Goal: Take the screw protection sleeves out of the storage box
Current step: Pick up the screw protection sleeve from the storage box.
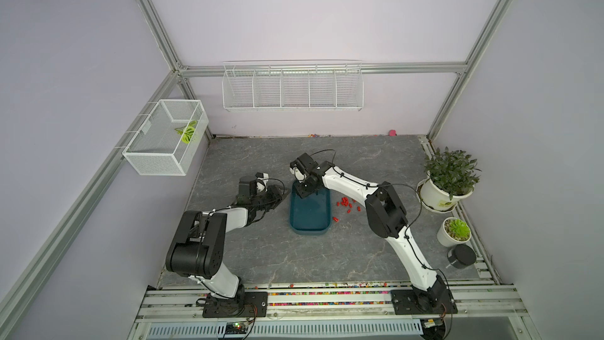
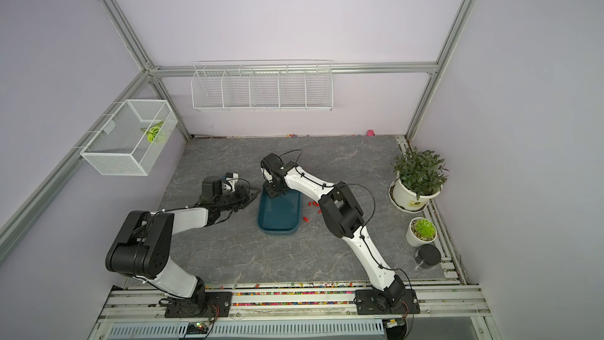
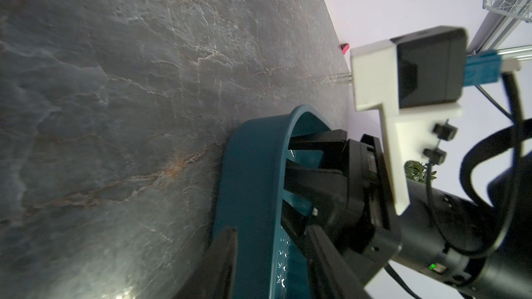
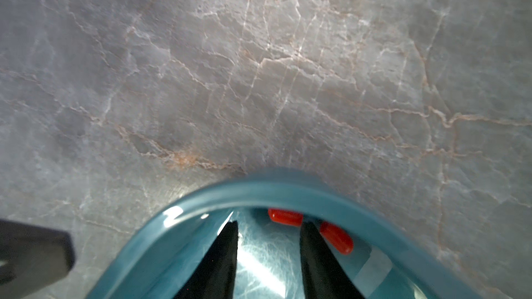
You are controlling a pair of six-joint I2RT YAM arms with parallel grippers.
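Observation:
The dark teal storage box [image 1: 310, 217] [image 2: 279, 215] lies mid-table. My left gripper [image 1: 283, 193] [image 2: 255, 193] [image 3: 267, 243] is open at its left wall [image 3: 250, 182], one finger outside and one inside. At the box's far end my right gripper [image 1: 305, 191] [image 2: 273, 191] [image 4: 269, 224] reaches in, open, with nothing between its fingers. Two red screw protection sleeves [image 4: 285, 217] [image 4: 336, 238] lie on the box floor against the far wall, just past and beside its fingertips. Several more sleeves [image 1: 348, 204] [image 2: 314, 204] are scattered on the table right of the box.
A potted plant [image 1: 447, 178], a small succulent pot [image 1: 456, 230] and a black cylinder [image 1: 461, 256] line the right edge. White wire baskets [image 1: 292, 88] [image 1: 163, 139] hang on the walls. A pink blob [image 1: 392, 132] sits at the back wall. Coloured beads [image 1: 327, 293] fill the front rail.

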